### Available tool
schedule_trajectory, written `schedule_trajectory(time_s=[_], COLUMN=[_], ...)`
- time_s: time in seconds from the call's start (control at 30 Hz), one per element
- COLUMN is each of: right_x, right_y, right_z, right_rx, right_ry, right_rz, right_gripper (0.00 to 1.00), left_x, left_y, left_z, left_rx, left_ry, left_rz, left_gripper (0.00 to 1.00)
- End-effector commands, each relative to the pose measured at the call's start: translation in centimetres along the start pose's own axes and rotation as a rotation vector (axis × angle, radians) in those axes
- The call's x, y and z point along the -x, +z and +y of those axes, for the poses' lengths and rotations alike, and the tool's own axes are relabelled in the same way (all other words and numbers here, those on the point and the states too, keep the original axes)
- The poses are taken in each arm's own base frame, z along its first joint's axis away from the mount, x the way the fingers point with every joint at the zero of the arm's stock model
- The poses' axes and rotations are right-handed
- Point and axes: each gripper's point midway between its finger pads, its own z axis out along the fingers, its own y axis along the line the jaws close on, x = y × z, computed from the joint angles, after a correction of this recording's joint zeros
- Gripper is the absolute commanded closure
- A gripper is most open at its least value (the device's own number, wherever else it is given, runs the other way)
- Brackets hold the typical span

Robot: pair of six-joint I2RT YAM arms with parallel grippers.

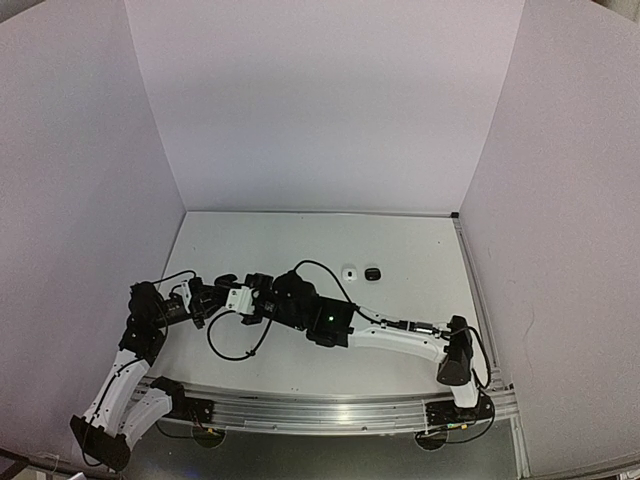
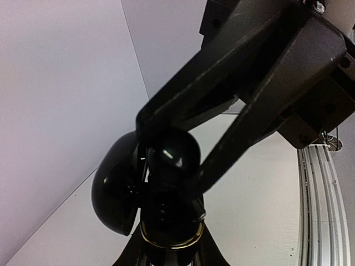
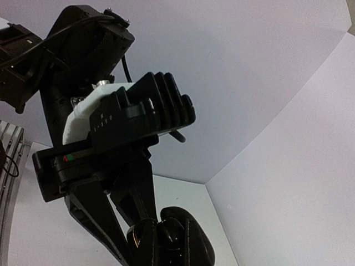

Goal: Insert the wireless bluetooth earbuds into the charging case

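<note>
My left gripper is shut on an open black charging case, its lid swung out to the left. My right gripper reaches in from the right and meets it. Its two black fingers are shut on a glossy black earbud, held at the mouth of the case. In the right wrist view the same black earbud sits between dark rounded parts at the bottom edge, under the left gripper's body. The other earbuds are out of view.
A small white rounded case and a small black one lie side by side on the white table, right of the grippers. Purple walls enclose three sides. A black cable loops near the front rail.
</note>
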Motion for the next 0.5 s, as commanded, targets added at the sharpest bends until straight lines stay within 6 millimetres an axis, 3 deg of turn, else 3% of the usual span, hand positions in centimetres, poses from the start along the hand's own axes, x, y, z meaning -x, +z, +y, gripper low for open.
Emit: schedule_trajectory(time_s=[0.0, 0.27, 0.47], right_x=[1.5, 0.8, 0.1], right_y=[-2.2, -2.2, -1.6], right_z=[-3.5, -4.6, -4.3], right_rx=[-0.108, -0.175, -0.176], right_ry=[-0.025, -0.08, -0.108], right_rz=[0.001, 0.046, 0.06], right_gripper=[1.0, 1.0, 1.0], left_x=[1.8, 1.8, 1.8], left_y=[-0.2, -0.1, -0.1], left_z=[0.0, -0.1, 0.0], left_rx=[-0.007, -0.016, -0.014], left_ry=[0.027, 0.007, -0.007], left_rz=[-0.045, -0.042, -0.042], left_gripper=[1.0, 1.0, 1.0])
